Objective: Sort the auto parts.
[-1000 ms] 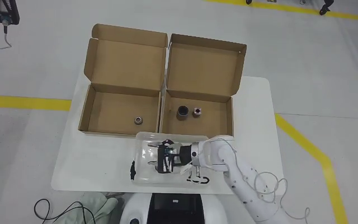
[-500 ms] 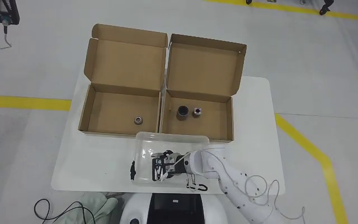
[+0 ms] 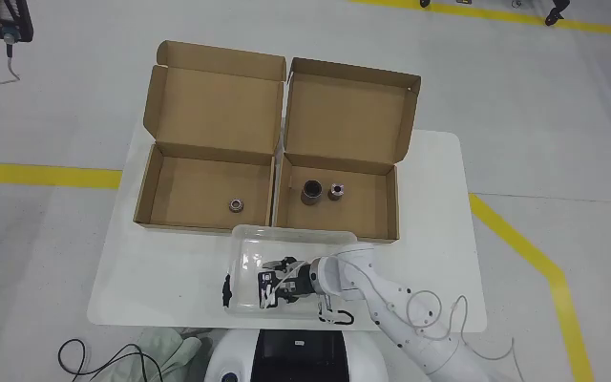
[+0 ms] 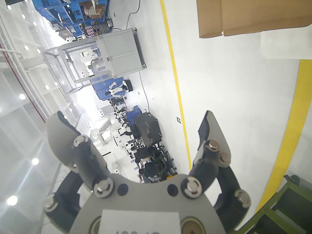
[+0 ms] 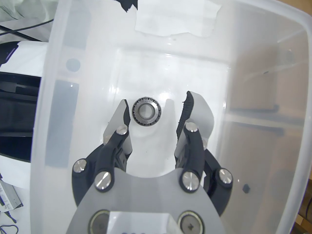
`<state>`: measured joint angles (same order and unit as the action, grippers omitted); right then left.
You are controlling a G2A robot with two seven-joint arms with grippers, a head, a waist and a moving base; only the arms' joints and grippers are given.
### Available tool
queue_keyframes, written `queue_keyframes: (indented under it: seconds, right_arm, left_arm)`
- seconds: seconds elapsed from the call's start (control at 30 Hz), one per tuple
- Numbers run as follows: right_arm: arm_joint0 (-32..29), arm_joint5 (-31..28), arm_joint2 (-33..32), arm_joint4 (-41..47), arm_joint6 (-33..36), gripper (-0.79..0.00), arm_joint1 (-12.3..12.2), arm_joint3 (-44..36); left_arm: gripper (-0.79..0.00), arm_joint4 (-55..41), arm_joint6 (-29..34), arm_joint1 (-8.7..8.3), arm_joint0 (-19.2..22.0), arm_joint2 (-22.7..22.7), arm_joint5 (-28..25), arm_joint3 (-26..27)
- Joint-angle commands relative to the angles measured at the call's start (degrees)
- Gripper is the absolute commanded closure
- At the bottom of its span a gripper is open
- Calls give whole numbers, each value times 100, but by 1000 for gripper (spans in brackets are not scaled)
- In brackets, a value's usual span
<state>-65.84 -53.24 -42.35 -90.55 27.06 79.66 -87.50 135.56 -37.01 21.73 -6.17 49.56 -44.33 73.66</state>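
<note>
The right tool [image 5: 156,110] sits down inside the clear plastic bin [image 3: 286,231], which stands at the lower centre of the top view on the white surface [image 3: 430,191]. Its 2 fingers stand apart. A round steel bearing [image 5: 146,114] lies flat on the bin floor between them, just beside 1 finger and clear of the other, so nothing is clamped. Whether the bearing touches that nearer finger cannot be told.

The left tool [image 4: 132,125] has its fingers wide apart with nothing between them.

Above the bin in the top view, 2 open cardboard boxes sit side by side on the surface. The left box [image 3: 191,191] holds 1 small ring-shaped part [image 3: 235,203]. The right box [image 3: 368,205] holds 1 dark cylindrical part [image 3: 311,192] and, just beside it, 1 smaller part [image 3: 335,191].
</note>
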Motion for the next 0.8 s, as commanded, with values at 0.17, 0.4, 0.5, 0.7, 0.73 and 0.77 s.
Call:
queue_keyframes:
  seconds: [0.17, 0.4, 0.5, 0.7, 0.73, 0.77]
  right_arm:
    - [33, 95, 172, -572, -551, -493, -54, 13]
    - [95, 11, 245, -692, -810, -425, -89, 156]
    - [128, 14, 269, -677, -843, -391, -92, 221]
    - [205, 54, 321, -625, -879, -385, -86, 345]
    - [219, 65, 335, -632, -879, -388, -85, 363]
    - [234, 66, 355, -648, -886, -391, -84, 372]
  left_arm:
    - [-785, 0, 0, 0, 0, 0, 0, 0]
    - [-785, 0, 0, 0, 0, 0, 0, 0]
    - [-785, 0, 0, 0, 0, 0, 0, 0]
    - [-785, 0, 0, 0, 0, 0, 0, 0]
    - [-785, 0, 0, 0, 0, 0, 0, 0]
    - [-785, 0, 0, 0, 0, 0, 0, 0]
